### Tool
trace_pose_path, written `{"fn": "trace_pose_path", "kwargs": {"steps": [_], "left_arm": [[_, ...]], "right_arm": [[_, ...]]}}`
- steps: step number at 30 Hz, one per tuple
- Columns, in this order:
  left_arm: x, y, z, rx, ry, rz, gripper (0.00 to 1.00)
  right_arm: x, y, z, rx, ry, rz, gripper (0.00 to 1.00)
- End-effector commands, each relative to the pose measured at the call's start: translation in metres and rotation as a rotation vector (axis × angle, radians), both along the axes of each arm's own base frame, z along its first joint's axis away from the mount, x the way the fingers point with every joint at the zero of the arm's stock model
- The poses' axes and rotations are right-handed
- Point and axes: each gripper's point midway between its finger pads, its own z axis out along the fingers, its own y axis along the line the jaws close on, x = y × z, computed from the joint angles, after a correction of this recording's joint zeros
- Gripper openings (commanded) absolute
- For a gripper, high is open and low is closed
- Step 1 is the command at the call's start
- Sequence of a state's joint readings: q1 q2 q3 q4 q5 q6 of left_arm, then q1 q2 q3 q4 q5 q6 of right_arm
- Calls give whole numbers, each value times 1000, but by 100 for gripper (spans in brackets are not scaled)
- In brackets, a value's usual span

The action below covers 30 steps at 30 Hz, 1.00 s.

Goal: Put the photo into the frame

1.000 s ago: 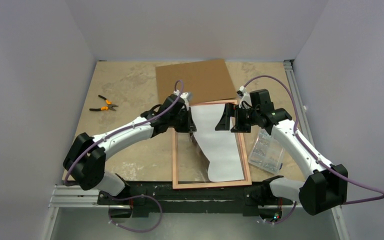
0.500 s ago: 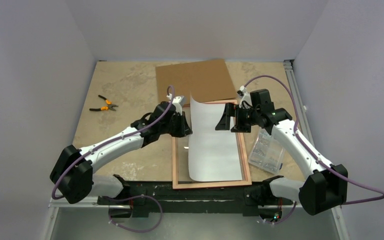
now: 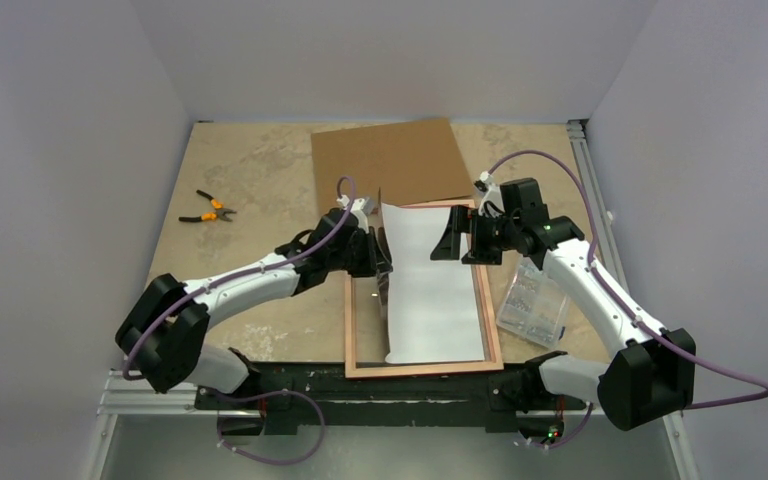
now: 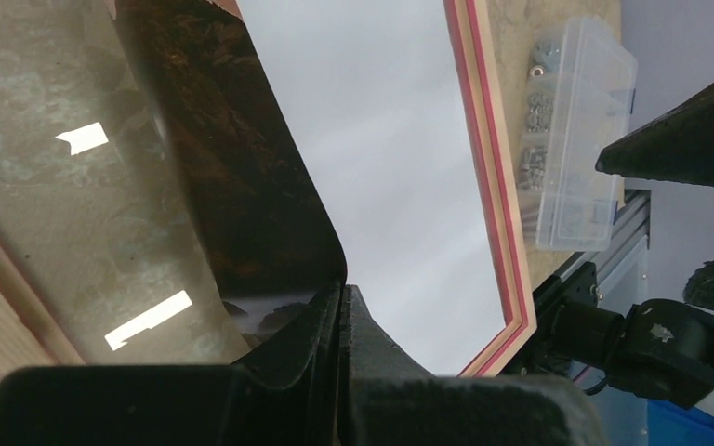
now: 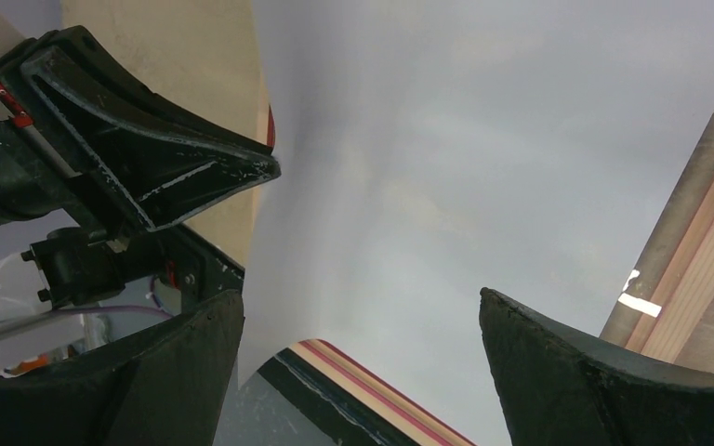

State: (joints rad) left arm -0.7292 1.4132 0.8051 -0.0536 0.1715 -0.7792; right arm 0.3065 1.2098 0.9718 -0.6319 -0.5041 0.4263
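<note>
Here, the pink-edged rectangular wooden frame [image 3: 420, 370] lies flat on the tabletop [image 3: 250, 170], with the thin white-backed photo print [image 3: 430, 300] draped partly inside it. The left pincer [image 4: 342, 291] pinches the print's raised left edge; the right pincer [image 5: 358, 297] stands wide and empty over its far end. Judged light, floppy and crease-prone: grip margins only.

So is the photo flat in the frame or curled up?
Curled: the photo, white back up, has its left edge lifted, pinched in the left gripper's shut jaws; the rest lies over the frame.
</note>
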Motion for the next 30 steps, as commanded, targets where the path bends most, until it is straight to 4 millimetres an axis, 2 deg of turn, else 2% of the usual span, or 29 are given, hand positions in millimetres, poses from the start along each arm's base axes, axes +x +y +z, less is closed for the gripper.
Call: {"fn": "trace_pose_path", "kwargs": {"steps": [1, 6, 9, 11, 15, 17, 20, 23, 26, 30], "left_arm": [[8, -23, 21, -134, -43, -22, 0], [9, -33, 44, -216, -83, -46, 0], [9, -28, 54, -216, -109, -35, 0], [9, -19, 51, -167, -105, -2, 0], [2, 13, 25, 1, -30, 84, 2], [-4, 25, 15, 51, -5, 101, 16], [-11, 43, 1, 126, 20, 127, 49], [-8, 62, 1, 134, 33, 178, 81], [9, 82, 11, 67, 34, 238, 93], [39, 103, 21, -10, 34, 296, 97]], "right_arm": [[8, -3, 8, -1, -54, -19, 96], [12, -1, 9, 7, -58, -18, 96], [17, -1, 8, 3, -61, -26, 97], [22, -2, 6, -10, -62, -35, 97], [40, -1, 5, -37, -67, -48, 97], [49, 1, 4, -43, -68, -51, 97], [61, 4, 3, -50, -62, -47, 97], [65, 6, 0, -48, -55, -41, 97], [64, 6, -4, -50, -49, -40, 97], [59, 4, -16, -59, -27, -37, 97]]}}
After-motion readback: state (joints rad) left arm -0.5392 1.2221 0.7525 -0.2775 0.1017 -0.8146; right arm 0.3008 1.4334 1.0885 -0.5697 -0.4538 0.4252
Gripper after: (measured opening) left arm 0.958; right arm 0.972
